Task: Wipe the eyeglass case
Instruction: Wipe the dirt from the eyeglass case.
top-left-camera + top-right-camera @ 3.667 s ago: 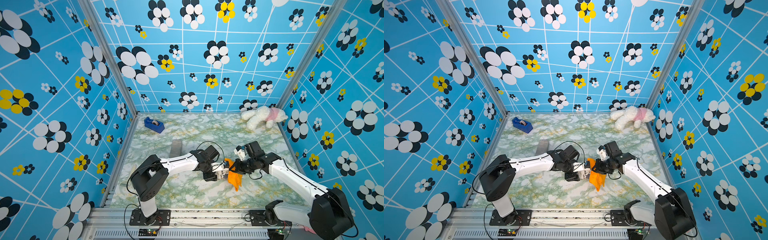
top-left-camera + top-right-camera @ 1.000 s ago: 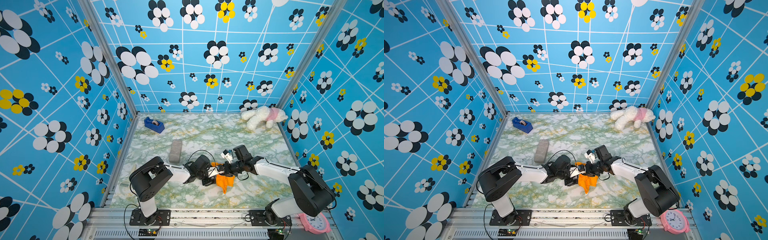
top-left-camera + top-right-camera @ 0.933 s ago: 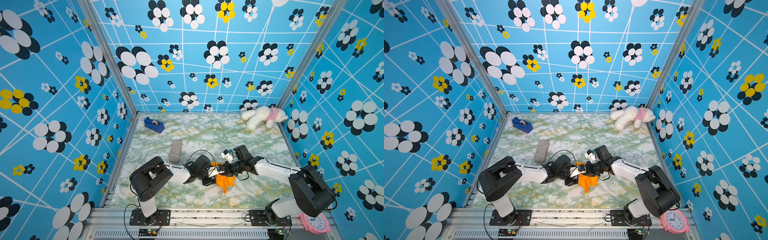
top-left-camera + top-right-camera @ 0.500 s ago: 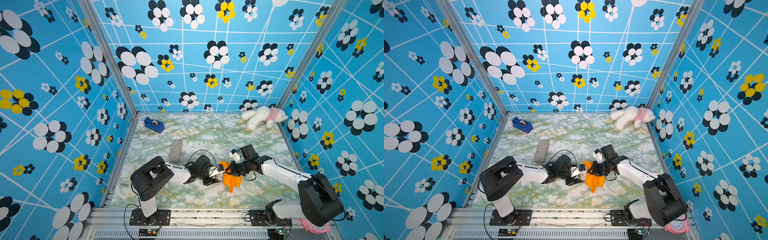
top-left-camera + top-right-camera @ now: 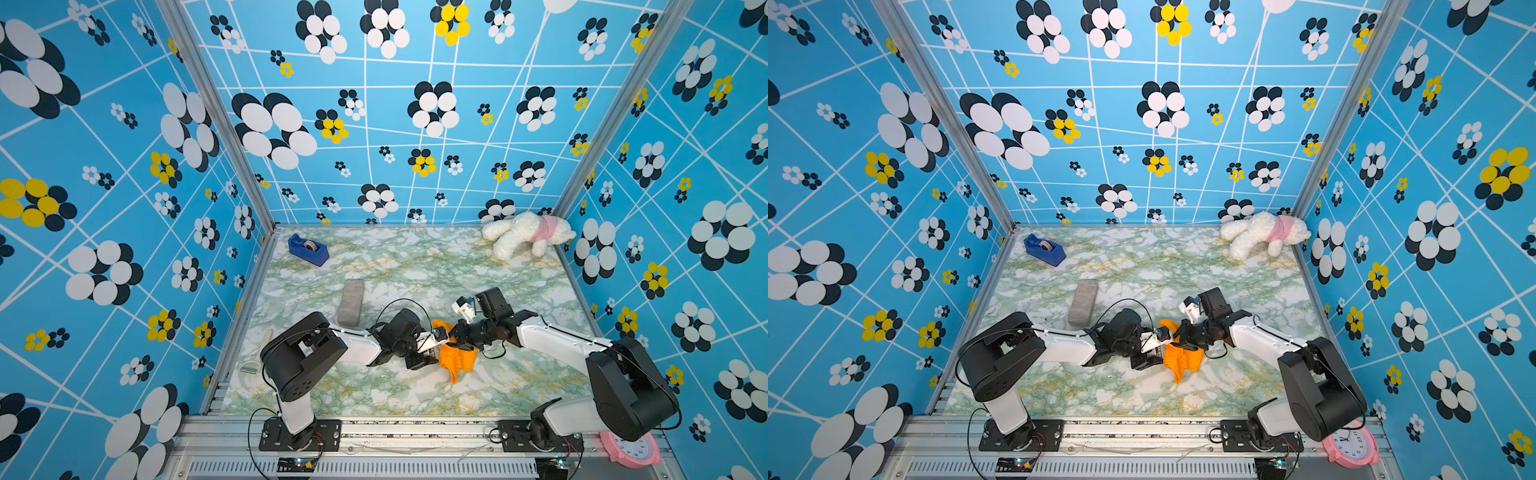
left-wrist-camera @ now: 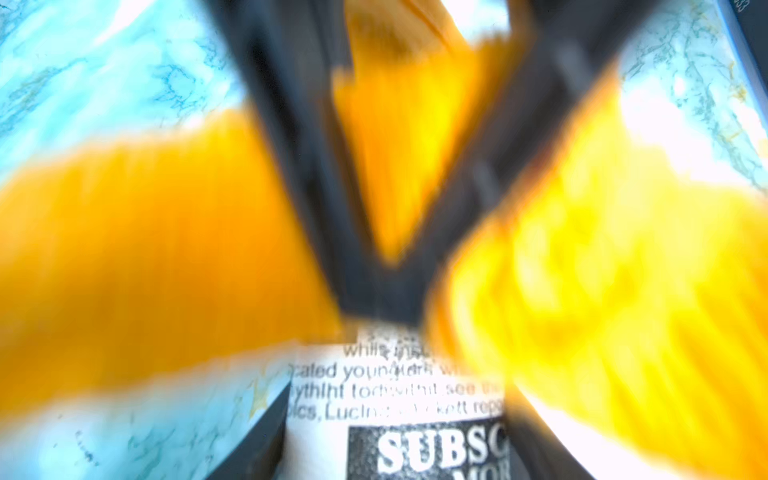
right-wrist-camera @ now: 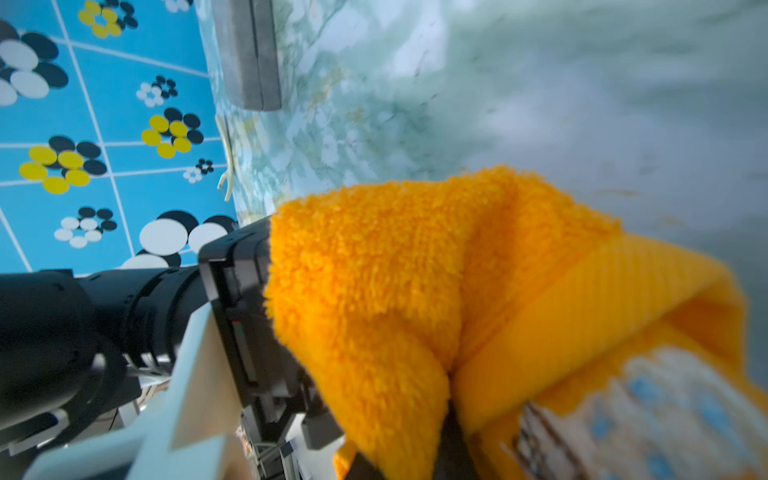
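My left gripper (image 5: 432, 353) (image 5: 1156, 352) lies low over the marble table, shut on the eyeglass case (image 6: 399, 411), a small white case printed like newspaper. It shows between the two dark fingers in the left wrist view. My right gripper (image 5: 455, 336) (image 5: 1183, 332) meets it from the right, shut on an orange terry cloth (image 5: 456, 360) (image 5: 1181, 358) (image 7: 374, 270). The cloth drapes over the case's far end and hides most of it. In the right wrist view a blurred patch of the case (image 7: 623, 415) peeks from under the cloth.
A grey oblong box (image 5: 351, 302) lies just left of and behind my left arm. A blue tape dispenser (image 5: 308, 249) sits at the back left, a white plush toy (image 5: 525, 237) at the back right. A pink clock (image 5: 631, 451) lies off the table's front right corner.
My right gripper has slid the orange cloth a little rightward along the case and partly back. The left gripper has held the case still.
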